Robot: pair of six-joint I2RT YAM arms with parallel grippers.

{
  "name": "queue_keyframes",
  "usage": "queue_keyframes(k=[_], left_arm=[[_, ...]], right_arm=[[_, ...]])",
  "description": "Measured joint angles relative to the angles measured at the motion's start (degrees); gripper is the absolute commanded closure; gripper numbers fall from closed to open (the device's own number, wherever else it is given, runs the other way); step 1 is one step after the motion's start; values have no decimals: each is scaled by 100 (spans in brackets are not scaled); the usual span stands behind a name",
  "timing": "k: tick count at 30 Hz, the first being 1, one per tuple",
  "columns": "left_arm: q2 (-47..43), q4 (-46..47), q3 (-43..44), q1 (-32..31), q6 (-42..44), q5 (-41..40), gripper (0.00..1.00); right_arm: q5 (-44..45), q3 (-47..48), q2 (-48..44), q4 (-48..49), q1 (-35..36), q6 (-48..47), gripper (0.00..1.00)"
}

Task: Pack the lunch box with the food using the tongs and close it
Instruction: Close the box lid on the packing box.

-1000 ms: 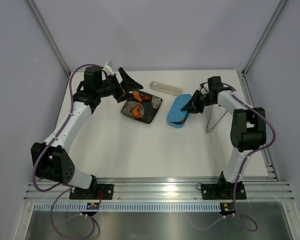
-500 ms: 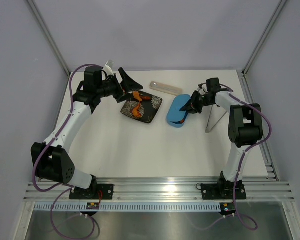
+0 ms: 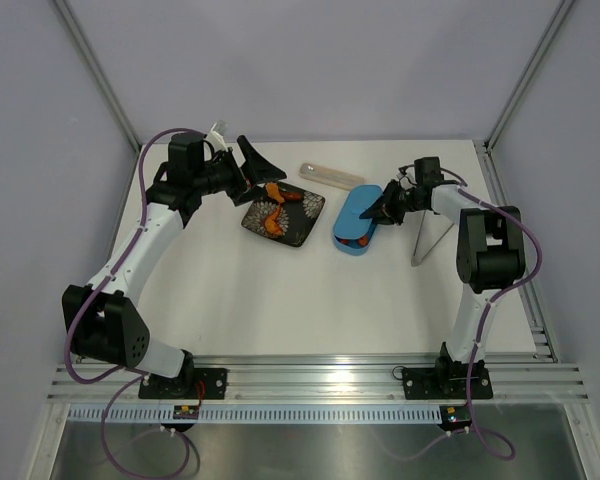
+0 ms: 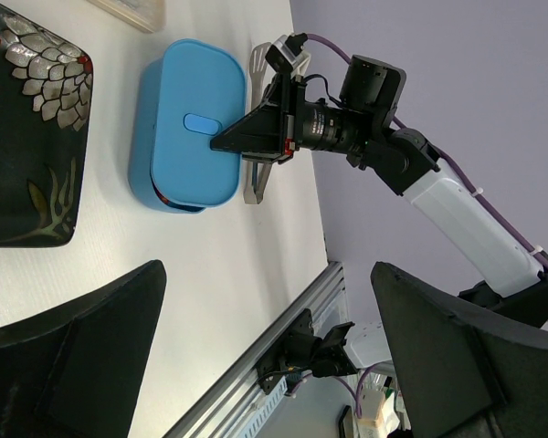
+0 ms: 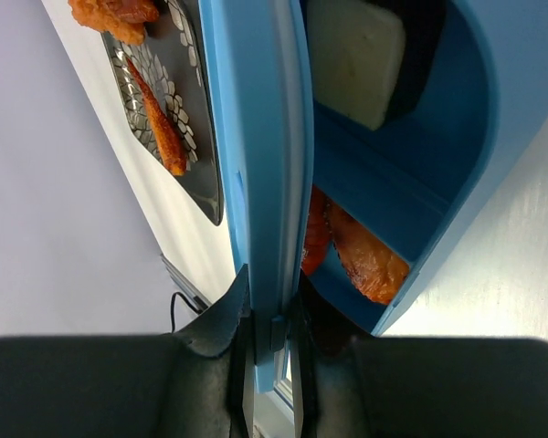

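The light-blue lunch box (image 3: 351, 242) sits right of the plate, and its lid (image 3: 359, 208) is held tilted over it. My right gripper (image 3: 382, 210) is shut on the lid's edge (image 5: 256, 164). In the right wrist view the box (image 5: 457, 155) holds a pale block (image 5: 356, 55) and orange pieces (image 5: 363, 257). More orange food (image 3: 272, 212) lies on the black plate (image 3: 302, 228). The silver tongs (image 3: 418, 250) lie on the table right of the box. My left gripper (image 3: 255, 168) hangs open over the plate's far-left corner, holding nothing.
A long translucent case (image 3: 332, 177) lies behind the plate and box. The right arm's elbow (image 3: 490, 250) stands near the table's right edge. Grey walls and frame posts enclose the back and sides.
My right gripper has carried the lid slightly left and back over the box. The left arm has not moved.
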Motion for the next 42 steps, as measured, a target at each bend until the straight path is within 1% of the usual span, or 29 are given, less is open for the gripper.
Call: queue_keyframes(k=[9,15,37,40,41,42], left_arm=[[0,0,0,0,0,0,1],[13,-4,0,0,0,0,1],[17,-2,0,0,-2,2,1],[17,-2,0,0,-2,2,1],[17,-2,0,0,-2,0,1],[17,-2,0,0,-2,0,1]], right_arm=[[-31,-9,46,136,-11,61,99],[-35,-20,46,142,-13,55,100],[-151,-442,-94,459,-35,68,100],[-155,-455,-94,476,-35,76,92],[-153,-457,-94,476,-35,76,87],[-153,-457,-94,476,-35,76,84]])
